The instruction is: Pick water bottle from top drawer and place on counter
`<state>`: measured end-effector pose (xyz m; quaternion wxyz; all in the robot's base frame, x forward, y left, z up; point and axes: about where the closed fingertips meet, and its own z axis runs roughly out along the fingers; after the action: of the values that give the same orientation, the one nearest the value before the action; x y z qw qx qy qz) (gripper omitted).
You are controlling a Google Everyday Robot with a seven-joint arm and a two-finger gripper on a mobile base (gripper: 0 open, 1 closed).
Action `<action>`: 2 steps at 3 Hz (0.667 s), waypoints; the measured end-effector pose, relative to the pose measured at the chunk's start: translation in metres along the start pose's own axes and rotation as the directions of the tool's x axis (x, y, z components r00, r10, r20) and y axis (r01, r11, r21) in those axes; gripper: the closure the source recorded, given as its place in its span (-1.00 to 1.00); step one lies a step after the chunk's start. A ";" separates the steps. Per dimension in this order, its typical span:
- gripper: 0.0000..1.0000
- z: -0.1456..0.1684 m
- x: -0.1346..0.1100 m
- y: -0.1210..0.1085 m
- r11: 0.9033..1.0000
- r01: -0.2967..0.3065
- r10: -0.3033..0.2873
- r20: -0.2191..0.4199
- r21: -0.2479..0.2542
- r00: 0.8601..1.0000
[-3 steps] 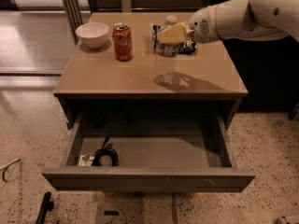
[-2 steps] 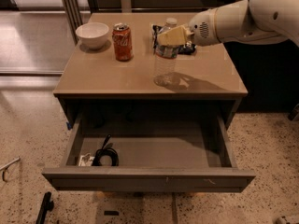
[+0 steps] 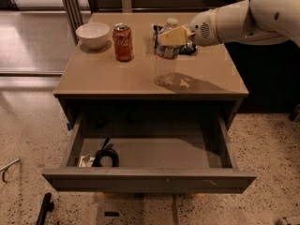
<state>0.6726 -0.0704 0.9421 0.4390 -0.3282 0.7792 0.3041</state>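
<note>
The water bottle (image 3: 166, 62), clear with a white cap, stands upright on the tan counter (image 3: 103, 76), right of centre. My gripper (image 3: 171, 36) reaches in from the right on a white arm. Its yellowish fingers (image 3: 174, 34) are opening around the bottle's upper part, just below the cap. The bottle's base is at the counter surface. The top drawer (image 3: 150, 179) is pulled fully open below the counter, and its grey inside shows.
A red-orange soda can (image 3: 123, 42) and a white bowl (image 3: 93, 34) stand at the counter's back left. A dark object (image 3: 189, 49) lies behind the bottle. A black cable (image 3: 106, 154) and a small white item lie in the drawer's left corner. Speckled floor surrounds the cabinet.
</note>
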 end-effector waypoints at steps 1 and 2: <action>-0.28 0.000 0.000 0.000 1.000 0.000 0.000 0.000 0.000 1.000; -0.74 0.000 0.000 0.000 1.000 0.000 0.000 0.000 0.000 1.000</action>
<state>0.6726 -0.0704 0.9421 0.4389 -0.3282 0.7792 0.3041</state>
